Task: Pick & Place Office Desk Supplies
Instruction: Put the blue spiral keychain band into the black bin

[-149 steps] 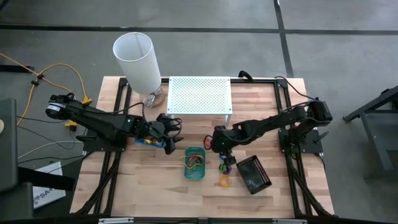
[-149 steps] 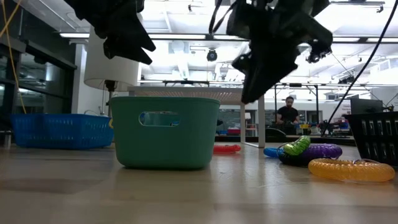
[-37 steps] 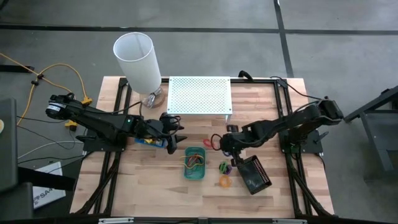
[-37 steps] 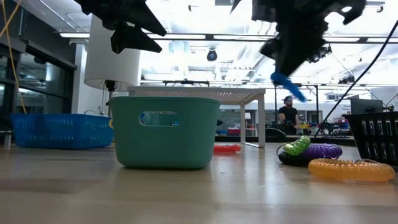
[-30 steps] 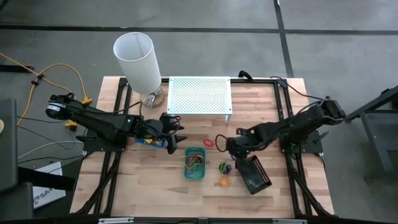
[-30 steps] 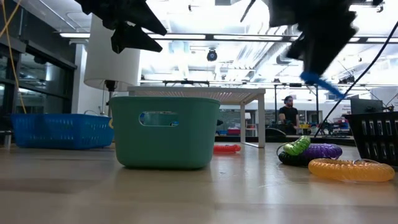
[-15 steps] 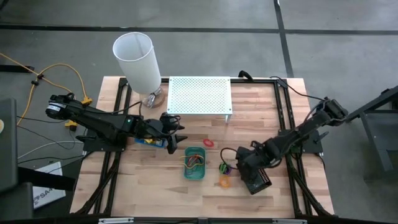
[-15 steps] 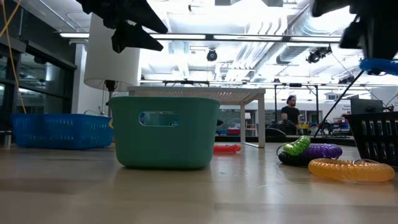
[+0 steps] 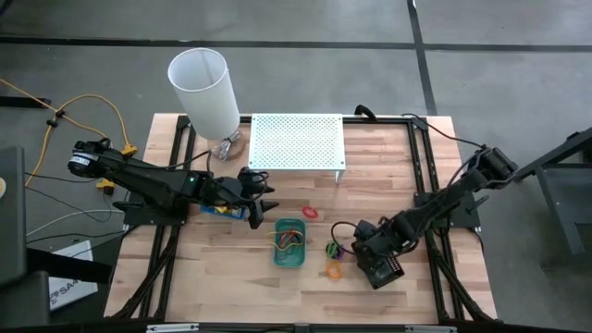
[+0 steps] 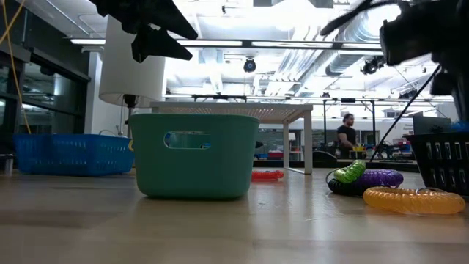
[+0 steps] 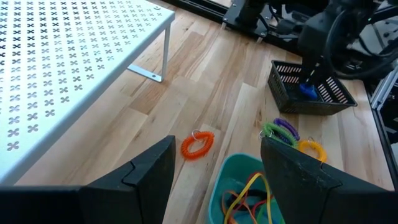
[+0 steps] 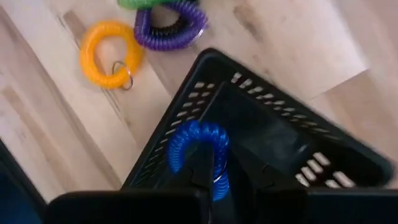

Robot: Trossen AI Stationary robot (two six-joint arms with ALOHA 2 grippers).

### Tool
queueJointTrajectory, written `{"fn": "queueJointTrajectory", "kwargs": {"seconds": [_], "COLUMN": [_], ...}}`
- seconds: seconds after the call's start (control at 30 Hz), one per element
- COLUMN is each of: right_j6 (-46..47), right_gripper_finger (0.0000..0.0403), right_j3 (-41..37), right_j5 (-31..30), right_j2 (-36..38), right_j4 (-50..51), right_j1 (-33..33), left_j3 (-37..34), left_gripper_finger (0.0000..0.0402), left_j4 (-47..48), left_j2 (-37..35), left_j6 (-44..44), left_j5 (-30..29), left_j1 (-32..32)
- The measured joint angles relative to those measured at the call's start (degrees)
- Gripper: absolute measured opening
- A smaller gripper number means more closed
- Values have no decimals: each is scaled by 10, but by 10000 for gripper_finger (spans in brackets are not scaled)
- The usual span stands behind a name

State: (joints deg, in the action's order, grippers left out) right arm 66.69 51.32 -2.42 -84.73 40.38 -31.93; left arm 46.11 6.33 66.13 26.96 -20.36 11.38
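Holding a blue coil ring pinched in closed fingers, the right gripper hangs over the black tray, release not yet made. Sorting appears partly done: the green tray already holds coloured bands, while purple ring, yellow ring and an orange-red ring lie loose on the table, the first two at about nine o'clock of the black tray. Left gripper waits, fingers spread, near the blue tray. Only the right wrist view shows the grip plainly; the low view probably cuts it off.
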Motion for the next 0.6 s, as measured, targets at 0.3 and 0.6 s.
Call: {"fn": "queueJointTrajectory", "kwargs": {"seconds": [0.3,0.6], "right_j6": [23,21], "right_gripper_finger": [32,87], "right_j3": [-24,-24], "right_j5": [21,19], "right_j2": [0,0], "right_j4": [-8,-8], "right_j1": [2,2], "left_j3": [0,0], "left_gripper_finger": [230,230], "left_j4": [0,0], "left_j2": [0,0], "left_j6": [0,0], "left_j5": [0,0], "left_j1": [0,0]}}
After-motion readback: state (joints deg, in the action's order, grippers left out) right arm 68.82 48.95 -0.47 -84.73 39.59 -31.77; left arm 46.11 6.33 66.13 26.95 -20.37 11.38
